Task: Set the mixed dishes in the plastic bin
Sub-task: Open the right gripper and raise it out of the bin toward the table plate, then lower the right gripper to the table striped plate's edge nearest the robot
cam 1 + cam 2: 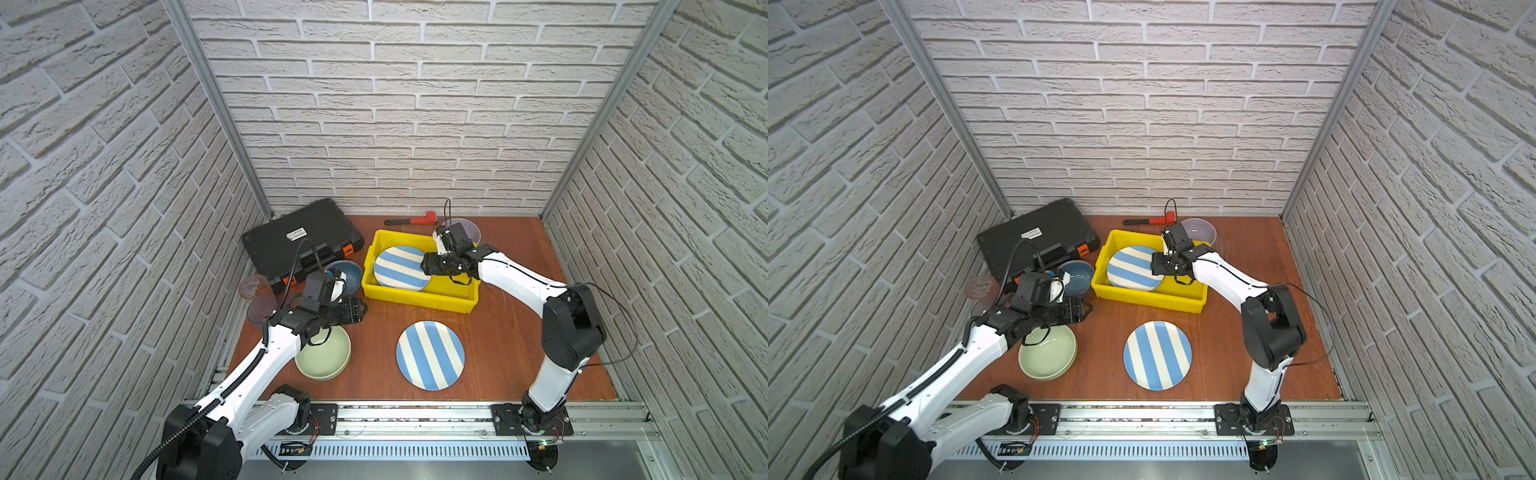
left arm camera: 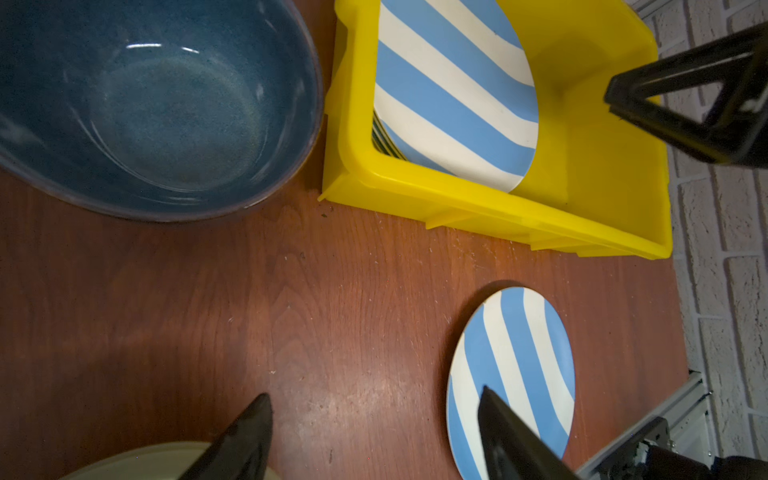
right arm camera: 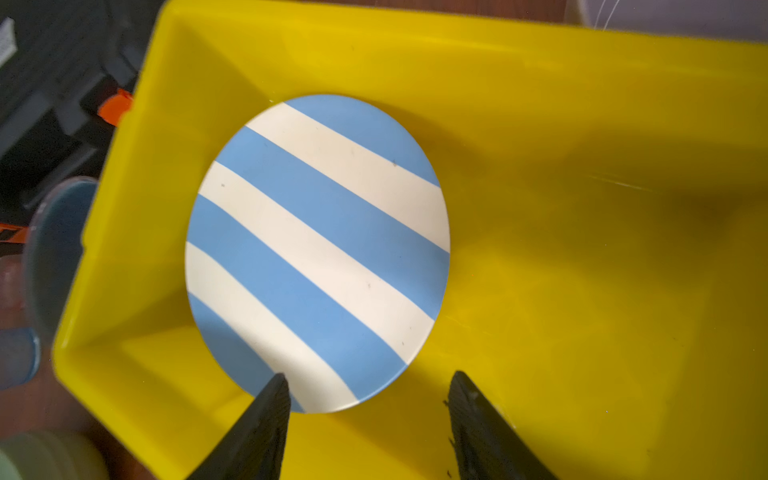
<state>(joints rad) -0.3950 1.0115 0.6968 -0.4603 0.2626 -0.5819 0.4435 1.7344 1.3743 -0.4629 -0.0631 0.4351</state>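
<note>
Striped plate [image 3: 316,249] lies inside the yellow bin [image 3: 582,104].

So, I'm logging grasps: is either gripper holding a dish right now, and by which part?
Nothing is held: the left gripper and right gripper are both open, empty.

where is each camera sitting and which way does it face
Top views: high over the front edge, facing down toward the back wall; whole table, left arm, right arm show.
Left wrist: on the left arm, facing down at the blue bowl, bin and loose striped plate; open left gripper shows.
Right wrist: on the right arm, facing down at the plate in the bin; open right gripper shows.
Shared: both wrist views catch the plate in the bin.
</note>
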